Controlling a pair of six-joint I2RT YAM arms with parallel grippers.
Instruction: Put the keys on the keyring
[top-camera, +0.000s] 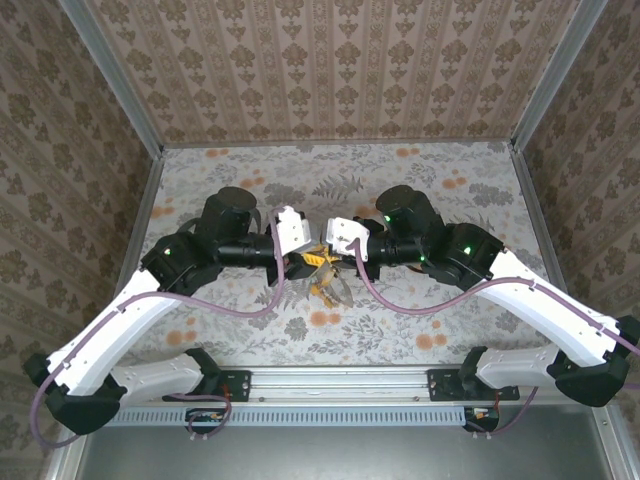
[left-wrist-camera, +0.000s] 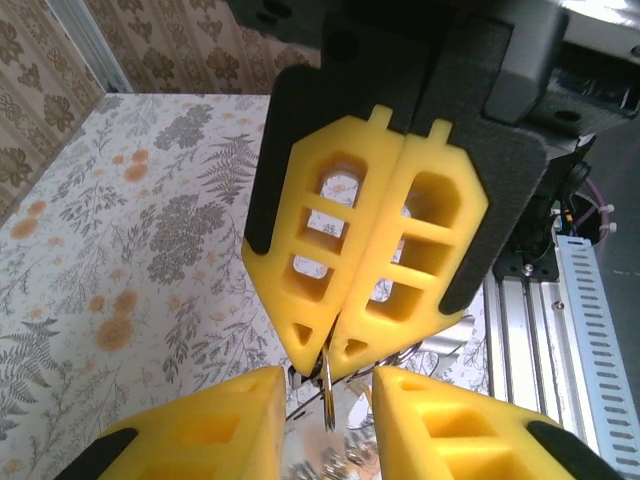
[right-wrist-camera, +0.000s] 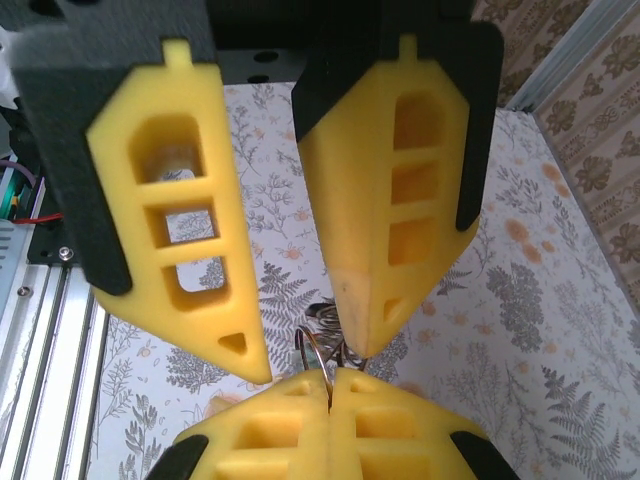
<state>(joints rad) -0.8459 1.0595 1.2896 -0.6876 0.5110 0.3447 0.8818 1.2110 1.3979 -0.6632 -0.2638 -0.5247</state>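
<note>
At the lower middle of the right wrist view the keyring is clamped edge-on by the pressed-together fingertips of the right gripper, with the left gripper spread astride it, so threading is judged under way and fine alignment is called for next.

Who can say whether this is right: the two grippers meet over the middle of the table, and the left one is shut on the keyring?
Wrong on one point: the right gripper is the one shut on the keyring, as the left wrist view shows; the left gripper stands open. The rest holds.
</note>
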